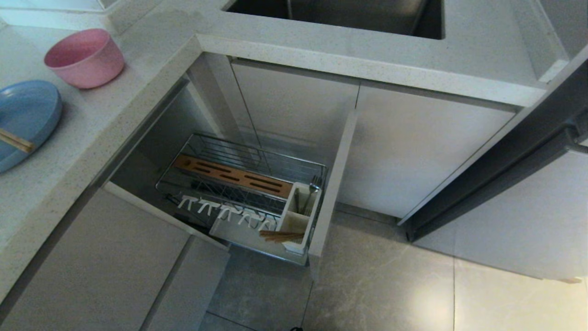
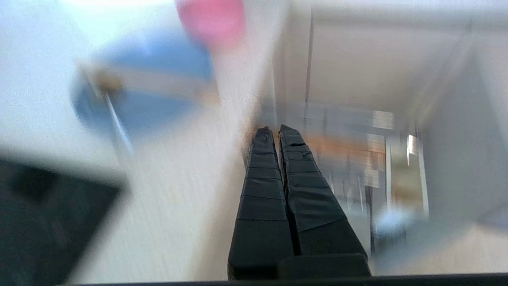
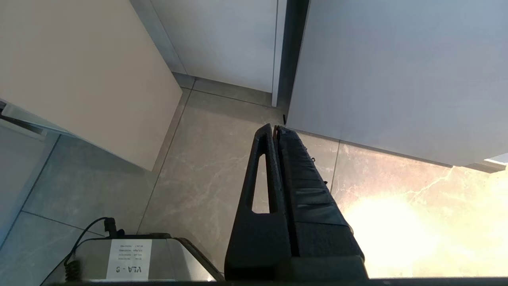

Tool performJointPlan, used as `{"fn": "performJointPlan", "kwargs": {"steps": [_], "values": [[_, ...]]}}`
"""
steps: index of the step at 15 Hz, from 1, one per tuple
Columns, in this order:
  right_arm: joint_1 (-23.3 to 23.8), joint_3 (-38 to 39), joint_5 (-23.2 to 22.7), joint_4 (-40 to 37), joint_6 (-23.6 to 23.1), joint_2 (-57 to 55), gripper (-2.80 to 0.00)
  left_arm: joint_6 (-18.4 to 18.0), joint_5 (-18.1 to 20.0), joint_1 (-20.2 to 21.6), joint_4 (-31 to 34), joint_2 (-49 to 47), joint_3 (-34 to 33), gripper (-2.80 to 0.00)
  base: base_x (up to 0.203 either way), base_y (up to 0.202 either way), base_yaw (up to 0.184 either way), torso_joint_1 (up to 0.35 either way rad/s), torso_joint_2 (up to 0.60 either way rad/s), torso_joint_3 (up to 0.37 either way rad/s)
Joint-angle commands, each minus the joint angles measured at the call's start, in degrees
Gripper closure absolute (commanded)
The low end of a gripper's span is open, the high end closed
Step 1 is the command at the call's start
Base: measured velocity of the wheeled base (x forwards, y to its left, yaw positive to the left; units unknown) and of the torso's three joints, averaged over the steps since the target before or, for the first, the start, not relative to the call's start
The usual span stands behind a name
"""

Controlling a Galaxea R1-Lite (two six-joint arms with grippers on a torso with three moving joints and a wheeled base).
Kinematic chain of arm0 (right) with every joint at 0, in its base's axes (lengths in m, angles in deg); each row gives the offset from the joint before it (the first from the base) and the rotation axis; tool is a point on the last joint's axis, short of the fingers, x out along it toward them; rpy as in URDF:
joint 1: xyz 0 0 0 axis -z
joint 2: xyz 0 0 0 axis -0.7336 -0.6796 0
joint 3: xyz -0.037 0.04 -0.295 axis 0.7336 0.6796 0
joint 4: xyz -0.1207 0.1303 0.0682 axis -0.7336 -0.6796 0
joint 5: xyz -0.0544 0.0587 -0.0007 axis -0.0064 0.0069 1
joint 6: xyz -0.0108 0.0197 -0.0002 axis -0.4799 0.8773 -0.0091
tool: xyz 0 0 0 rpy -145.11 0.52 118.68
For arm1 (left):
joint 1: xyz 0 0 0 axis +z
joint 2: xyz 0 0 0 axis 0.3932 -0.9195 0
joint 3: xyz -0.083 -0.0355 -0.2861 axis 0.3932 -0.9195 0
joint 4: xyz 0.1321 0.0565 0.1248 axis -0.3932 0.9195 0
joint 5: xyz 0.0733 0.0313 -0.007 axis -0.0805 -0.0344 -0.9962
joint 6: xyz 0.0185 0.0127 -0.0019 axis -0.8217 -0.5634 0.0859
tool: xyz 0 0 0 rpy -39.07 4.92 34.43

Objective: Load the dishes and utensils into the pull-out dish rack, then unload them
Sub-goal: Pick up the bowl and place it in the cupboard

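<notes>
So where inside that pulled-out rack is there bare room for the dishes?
The wire floor of the dish rack behind the slotted wooden strip is bare. The front is crowded: white pegs, and a utensil caddy holding chopsticks.

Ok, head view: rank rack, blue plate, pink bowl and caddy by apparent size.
1. rack
2. plate, cut by the frame edge
3. bowl
4. caddy
The counter dishes sit nearer the camera, so true sizes stay unsure.
</notes>
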Motion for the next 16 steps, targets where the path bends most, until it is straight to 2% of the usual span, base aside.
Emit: {"fn": "performJointPlan", "kwargs": {"steps": [1,6,9,13,16], "values": [[-0.01,0.0,0.02,0.0,0.0,0.04,0.0,0.31,-0.27,0.16,-1.07,-15.76,10.31,0.0,0.0,0.0,0.0,0.0,0.0,0.0],[-0.01,0.0,0.02,0.0,0.01,0.04,0.0,1.82,-2.12,0.16,-6.39,-38.19,28.75,0.0,0.0,0.0,0.0,0.0,0.0,0.0],[-0.01,0.0,0.02,0.0,-0.01,0.04,0.0,4.37,-3.68,0.08,-7.77,-49.21,39.1,0.0,0.0,0.0,0.0,0.0,0.0,0.0],[-0.01,0.0,-0.05,0.0,0.02,0.04,0.0,10.1,-8.87,0.1,-7.42,-62.6,51.2,0.0,0.0,0.0,0.0,0.0,0.0,0.0],[-0.01,0.0,0.02,0.0,-0.02,0.04,0.0,11.87,-10.64,-0.05,-4.53,-69.81,61.31,0.0,0.0,0.0,0.0,0.0,0.0,0.0]]}}
